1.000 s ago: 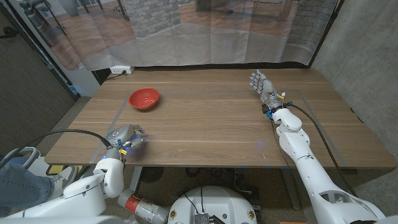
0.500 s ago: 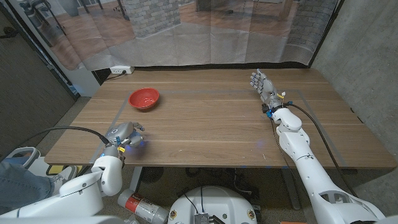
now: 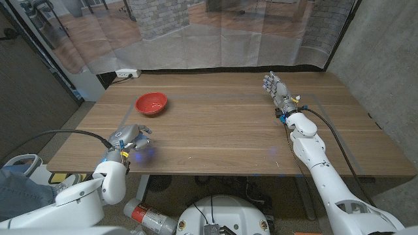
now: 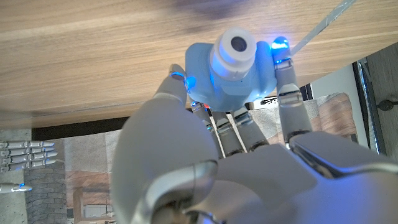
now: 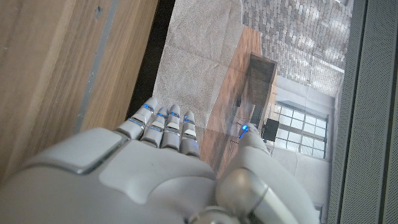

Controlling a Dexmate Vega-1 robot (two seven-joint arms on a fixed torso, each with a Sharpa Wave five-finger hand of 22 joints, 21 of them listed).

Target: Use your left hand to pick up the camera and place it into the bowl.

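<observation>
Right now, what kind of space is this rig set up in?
Probably a lab or test workspace. A bare wooden table holds just a small red bowl; a printed backdrop sheet hangs behind it, a grey concrete wall stands beside it, and a white power strip sits at the back edge.

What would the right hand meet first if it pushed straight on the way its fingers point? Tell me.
Probably nothing on the wooden table: the right hand points at the far edge, and that stretch looks bare. Beyond hangs a printed backdrop sheet, though depth is unclear.

Wooden table (image 3: 222,124): red bowl (image 3: 151,102) on far left part; grey tape lines (image 3: 121,122) on top.
</observation>
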